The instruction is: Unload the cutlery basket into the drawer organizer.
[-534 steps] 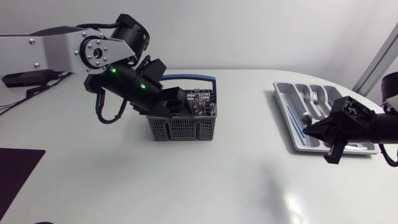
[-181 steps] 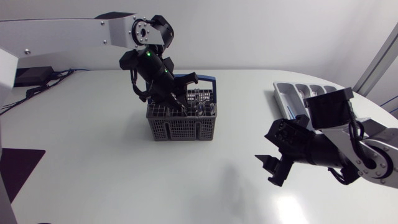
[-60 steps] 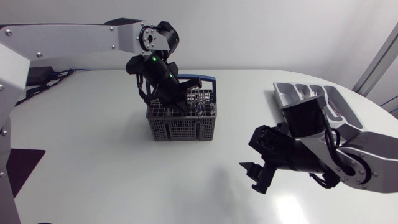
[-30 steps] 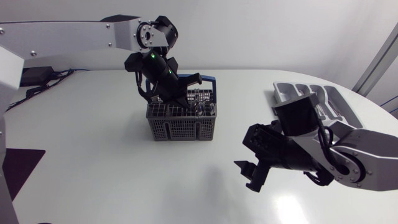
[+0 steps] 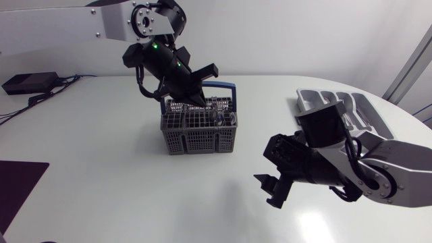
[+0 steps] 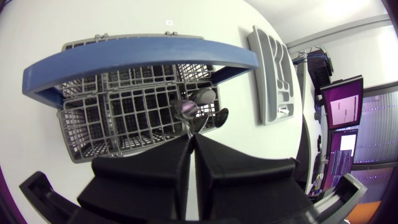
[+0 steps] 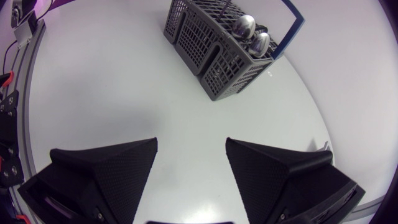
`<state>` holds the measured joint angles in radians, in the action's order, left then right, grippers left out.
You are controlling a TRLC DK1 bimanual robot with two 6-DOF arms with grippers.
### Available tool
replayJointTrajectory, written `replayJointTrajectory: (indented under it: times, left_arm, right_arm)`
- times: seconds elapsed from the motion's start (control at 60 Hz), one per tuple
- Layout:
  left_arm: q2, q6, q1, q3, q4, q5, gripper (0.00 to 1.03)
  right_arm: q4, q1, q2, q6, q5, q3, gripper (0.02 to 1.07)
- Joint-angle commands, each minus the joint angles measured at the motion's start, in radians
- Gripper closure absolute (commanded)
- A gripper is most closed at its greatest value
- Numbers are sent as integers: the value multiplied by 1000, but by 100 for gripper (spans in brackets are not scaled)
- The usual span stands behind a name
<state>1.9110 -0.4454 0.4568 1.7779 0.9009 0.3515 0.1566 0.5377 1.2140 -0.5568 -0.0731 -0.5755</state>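
Observation:
A grey cutlery basket (image 5: 199, 135) with a blue handle (image 6: 143, 53) stands mid-table, two spoon bowls (image 7: 242, 26) sticking up in its right compartments. My left gripper (image 5: 204, 103) hangs just above the basket's back rim, shut on a slim metal cutlery piece (image 6: 188, 124); its lower end runs down beside the spoon bowls (image 6: 186, 109) and I cannot tell its kind. My right gripper (image 5: 270, 189) stands open and empty low over bare table, right of and in front of the basket (image 7: 211, 50). The grey drawer organizer (image 5: 312, 100) lies at the far right, partly hidden by my right arm.
A black box with cables (image 5: 27, 82) sits at the table's back left. A dark mat (image 5: 17, 182) lies at the front left edge. White tabletop (image 7: 124, 99) stretches between my right gripper (image 7: 189, 146) and the basket.
My left gripper has lifted up out of the basket with the slim piece pinched in it. My right arm slid left earlier, then held still.

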Motion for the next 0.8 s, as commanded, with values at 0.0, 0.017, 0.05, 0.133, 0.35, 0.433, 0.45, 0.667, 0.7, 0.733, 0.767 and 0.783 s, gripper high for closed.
replayJointTrajectory:
  times: [0.0,0.017,0.05,0.133,0.35,0.433,0.45,0.667,0.7,0.733,0.767,0.783]
  left_arm:
    - [-44,-10,11,-28,1,20,100]
    - [-50,-10,11,-32,1,21,100]
    - [-63,-7,11,-38,1,21,100]
    - [-93,-4,11,-54,0,20,100]
    - [-161,13,-3,-90,-16,17,100]
    - [-191,20,-3,-112,-17,17,100]
    - [-198,24,-3,-117,-17,17,100]
    - [-331,86,10,-236,-89,17,100]
    - [-342,97,10,-248,-100,18,100]
    - [-357,114,11,-268,-112,18,100]
    - [-366,128,13,-282,-117,18,100]
    - [-374,137,13,-291,-123,18,100]
  right_arm:
    - [-3,13,-4,23,13,-9,27]
    - [-3,13,-5,23,13,-9,27]
    - [-3,13,-7,23,13,-7,27]
    - [-2,15,-11,23,13,-6,27]
    - [3,27,-27,29,24,-3,27]
    - [3,28,-30,31,25,0,27]
    - [3,28,-30,31,27,0,27]
    - [8,27,-64,35,33,3,27]
    - [8,27,-68,35,35,3,27]
    - [11,27,-74,35,35,3,27]
    - [12,27,-82,35,35,5,27]
    - [12,27,-85,35,35,5,27]
